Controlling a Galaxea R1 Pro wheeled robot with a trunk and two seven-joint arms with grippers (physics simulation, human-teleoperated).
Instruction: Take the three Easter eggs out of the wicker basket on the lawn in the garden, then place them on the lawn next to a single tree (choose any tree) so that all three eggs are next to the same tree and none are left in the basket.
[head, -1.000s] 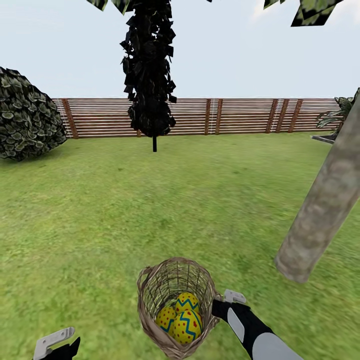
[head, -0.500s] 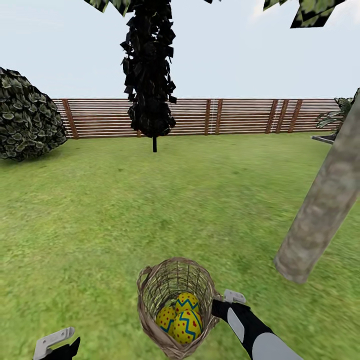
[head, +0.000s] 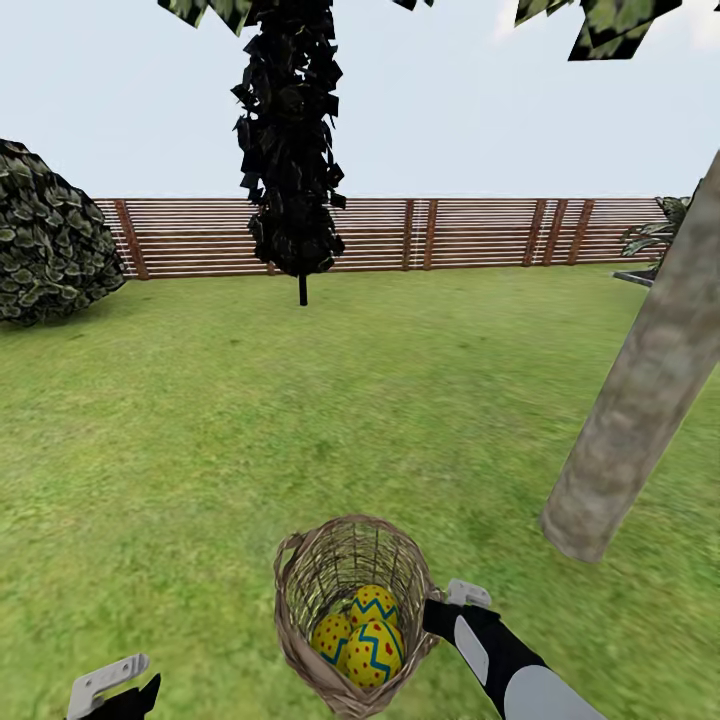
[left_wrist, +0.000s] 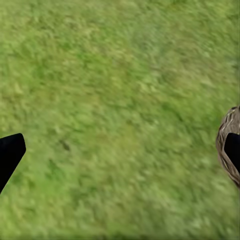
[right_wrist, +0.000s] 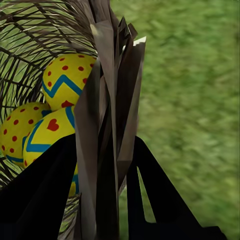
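My right gripper (head: 432, 612) pinches the rim of the wicker basket (head: 300, 590), one finger inside the wall and one outside, as my right wrist view shows with the weave squeezed between the two dark fingers (right_wrist: 45, 190). The basket hangs tilted, its mouth turned toward my head camera, low and near the middle of what I see. Inside it I count three Easter eggs (head: 374, 640), yellow with blue zigzags and red dots, packed touching one another against the bottom; the same three show in my right wrist view (right_wrist: 67, 80).

My left gripper (head: 110, 680) sits low at my left, well apart from the basket, holding nothing. In my left wrist view its two dark fingertips (left_wrist: 10, 152) stand far apart over bare grass, so it is spread wide, with the basket's edge (left_wrist: 227, 150) just beside one tip.

The lawn (head: 200, 420) stretches all around. One thick mottled grey-brown tree (head: 640, 400) trunk rises near the basket, ahead and to my right. Farther off I see one dark narrow cypress (head: 290, 150), one rounded shrub (head: 50, 245) at the left, and one slatted wooden fence (head: 450, 232) along the back.
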